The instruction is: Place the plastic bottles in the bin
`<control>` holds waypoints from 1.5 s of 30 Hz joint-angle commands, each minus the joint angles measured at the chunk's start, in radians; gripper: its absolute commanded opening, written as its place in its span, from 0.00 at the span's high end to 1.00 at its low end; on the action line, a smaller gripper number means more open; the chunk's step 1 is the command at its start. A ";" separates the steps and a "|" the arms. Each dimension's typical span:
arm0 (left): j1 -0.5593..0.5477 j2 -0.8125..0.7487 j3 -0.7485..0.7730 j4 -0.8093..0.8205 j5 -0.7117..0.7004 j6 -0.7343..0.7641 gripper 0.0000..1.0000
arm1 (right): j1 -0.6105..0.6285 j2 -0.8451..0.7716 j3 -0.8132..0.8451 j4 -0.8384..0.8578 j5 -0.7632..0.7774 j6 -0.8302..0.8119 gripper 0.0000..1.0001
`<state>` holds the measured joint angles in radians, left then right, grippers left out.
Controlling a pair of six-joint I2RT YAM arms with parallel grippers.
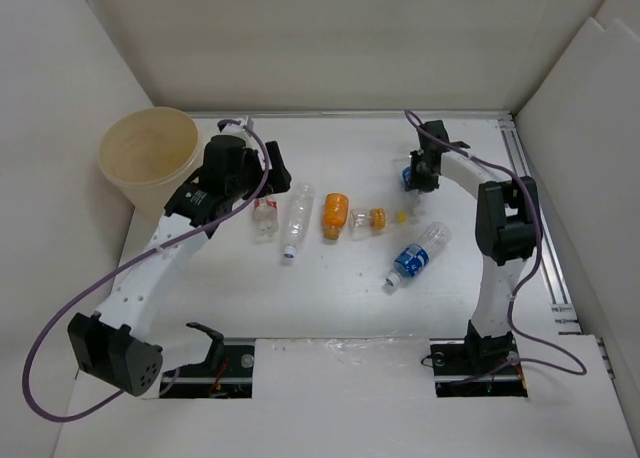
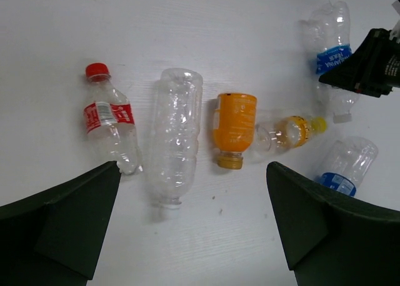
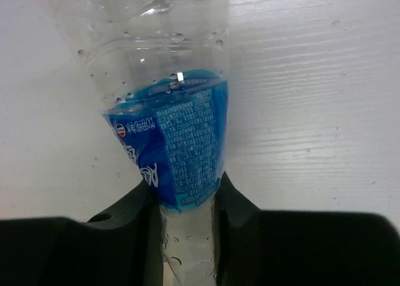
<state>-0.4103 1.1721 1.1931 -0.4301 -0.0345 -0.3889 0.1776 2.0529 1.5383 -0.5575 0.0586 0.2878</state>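
Observation:
Six plastic bottles are on the white table. My right gripper [image 1: 416, 178] [image 3: 185, 202] is shut on a blue-labelled bottle [image 3: 175, 142], also visible in the left wrist view [image 2: 330, 55]. The second blue-labelled bottle [image 1: 418, 253] [image 2: 347, 167] lies nearer the front. In a row lie the red-capped bottle [image 1: 265, 216] [image 2: 109, 127], the long clear white-capped bottle [image 1: 297, 220] [image 2: 173, 133], the orange bottle [image 1: 335, 215] [image 2: 234, 127] and the small bottle with the yellow-orange cap [image 1: 368, 219] [image 2: 289, 132]. My left gripper [image 1: 278, 176] [image 2: 192, 173] is open and empty above that row. The tan bin [image 1: 150, 158] stands at the far left.
White walls enclose the table on the left, back and right. The bin stands against the left wall, close behind my left arm. A metal rail [image 1: 535, 208] runs along the table's right edge beside my right arm.

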 commanded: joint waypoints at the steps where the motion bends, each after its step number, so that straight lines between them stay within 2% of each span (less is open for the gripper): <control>1: 0.002 0.058 0.048 0.051 0.141 -0.091 0.00 | -0.020 -0.048 0.002 0.014 -0.015 0.021 0.92; 3: -0.018 0.076 0.048 0.126 0.211 -0.122 0.00 | -0.029 -0.120 0.002 0.043 -0.038 0.021 0.92; 6: -0.044 0.121 0.057 0.328 0.370 -0.143 0.00 | -0.029 -0.264 -0.041 0.118 -0.118 0.030 0.98; 7: -0.044 0.150 0.048 0.472 0.430 -0.152 0.00 | -0.029 -0.299 -0.055 0.140 -0.155 0.030 1.00; 8: -0.044 0.168 0.048 0.538 0.517 -0.188 0.00 | -0.029 -0.331 -0.067 0.163 -0.252 0.030 1.00; 10: -0.044 0.210 0.048 0.647 0.583 -0.215 0.00 | -0.029 -0.393 -0.078 0.197 -0.382 0.030 1.00; 13: -0.053 0.316 0.057 0.943 0.737 -0.303 0.00 | -0.010 -0.447 -0.109 0.257 -0.609 0.030 1.00; 15: -0.053 0.354 0.057 1.011 0.767 -0.337 0.00 | 0.029 -0.473 -0.132 0.301 -0.743 0.040 1.00; 18: -0.082 0.415 0.082 1.132 0.801 -0.398 0.00 | 0.072 -0.507 -0.161 0.373 -0.807 0.050 1.00; 21: -0.093 0.435 0.014 1.377 0.814 -0.523 0.00 | 0.120 -0.516 -0.152 0.384 -0.868 0.062 1.00; 23: -0.093 0.446 0.014 1.413 0.814 -0.545 0.00 | 0.154 -0.526 -0.152 0.393 -0.891 0.071 1.00; 33: -0.093 0.436 0.023 1.327 0.719 -0.450 0.00 | 0.313 -0.577 -0.142 0.404 -0.882 0.062 1.00; 35: -0.093 0.426 0.034 1.282 0.710 -0.430 0.19 | 0.313 -0.568 -0.142 0.404 -0.849 0.062 0.99; 36: -0.093 0.417 0.034 1.263 0.709 -0.420 0.39 | 0.313 -0.568 -0.142 0.404 -0.829 0.062 0.93; 37: -0.093 0.417 0.046 1.239 0.687 -0.395 0.67 | 0.303 -0.568 -0.151 0.404 -0.813 0.074 0.80; 38: -0.093 0.391 0.056 1.198 0.658 -0.375 0.98 | 0.293 -0.568 -0.152 0.404 -0.804 0.074 0.60; 39: -0.093 0.380 0.081 1.100 0.591 -0.351 1.00 | 0.293 -0.568 -0.165 0.404 -0.795 0.074 0.28; 40: -0.093 0.370 0.094 1.052 0.552 -0.326 1.00 | 0.278 -0.579 -0.165 0.404 -0.775 0.074 0.17; 44: -0.012 0.316 0.105 0.990 0.476 -0.312 1.00 | 0.238 -0.588 -0.210 0.413 -0.766 0.083 0.01; 45: 0.008 0.305 0.115 0.951 0.466 -0.312 1.00 | 0.223 -0.597 -0.224 0.413 -0.752 0.083 0.01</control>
<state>-0.4686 1.5566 1.2465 0.5827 0.5472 -0.7521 0.4232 1.4948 1.3365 -0.1738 -0.6964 0.3702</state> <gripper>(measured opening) 0.407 0.984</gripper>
